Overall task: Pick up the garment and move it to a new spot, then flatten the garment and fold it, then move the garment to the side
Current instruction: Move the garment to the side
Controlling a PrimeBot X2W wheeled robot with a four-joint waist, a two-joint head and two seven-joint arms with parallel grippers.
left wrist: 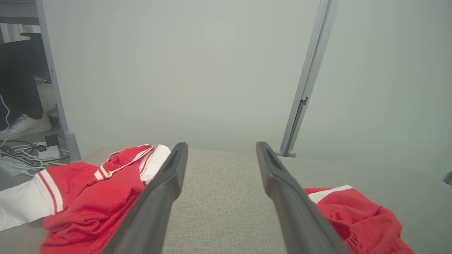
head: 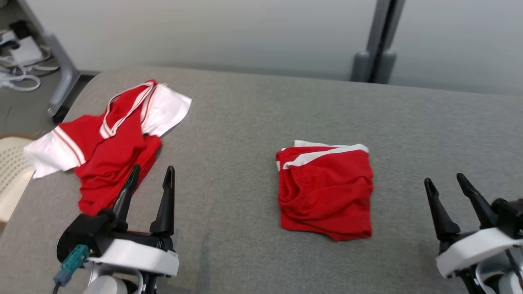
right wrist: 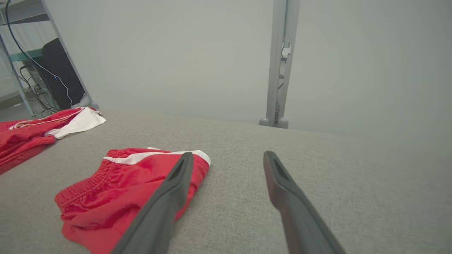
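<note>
1. Hand state. The left hand [head: 152, 169] is released, fingers spread wide with nothing between them. The right hand [head: 443, 178] is likewise released and empty.

2. Garment position. A red-and-white jersey [head: 110, 159] lies crumpled at the far left corner of the bench [head: 245, 122], one white sleeve reaching the left edge. A pair of red shorts [head: 327, 192] lies folded into a neat square right of the bench's middle. I take the shorts as the garment to be handled.

3. Governing relation. The jersey lies directly ahead of the left hand. In the head view, the tip of that hand's outer finger overlaps the jersey's near hem; I cannot tell whether it touches the cloth. The jersey's body runs from the near hem away towards the far edge, with the sleeves spread across it. The right hand stands near the right edge, well apart from the jersey, with the shorts between them.

4. Judgement. The right arm is the nearer one for the pick-up, taking the shorts first.
</note>
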